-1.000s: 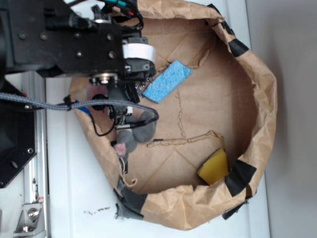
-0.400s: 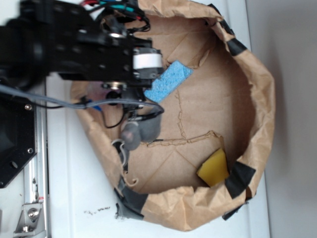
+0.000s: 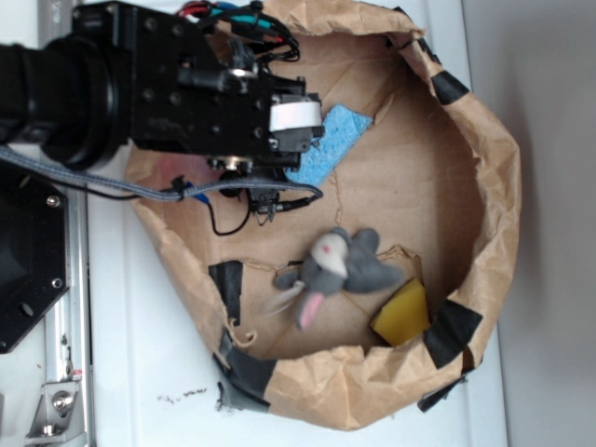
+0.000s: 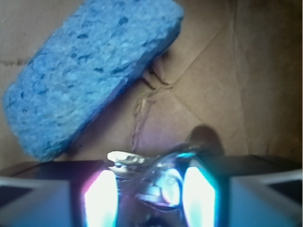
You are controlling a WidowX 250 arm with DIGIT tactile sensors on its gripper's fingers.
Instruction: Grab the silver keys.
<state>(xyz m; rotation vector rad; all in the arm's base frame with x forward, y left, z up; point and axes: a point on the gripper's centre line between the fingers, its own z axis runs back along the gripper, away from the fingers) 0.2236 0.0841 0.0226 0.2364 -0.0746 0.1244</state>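
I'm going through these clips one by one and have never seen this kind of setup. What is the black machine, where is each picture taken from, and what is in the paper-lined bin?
The black machine is a robot arm seen from above in the exterior view. It reaches into a bin lined with brown paper. The other picture comes from a camera on the arm's wrist, looking down past its gripper, whose two fingers show as bright shapes at the bottom.

In the bin lie a blue sponge, a yellow sponge and a grey plush mouse. In the wrist view, shiny silver keys sit between the fingers. The fingers look closed around them, but the picture is blurred there. From above, the arm hides the keys.
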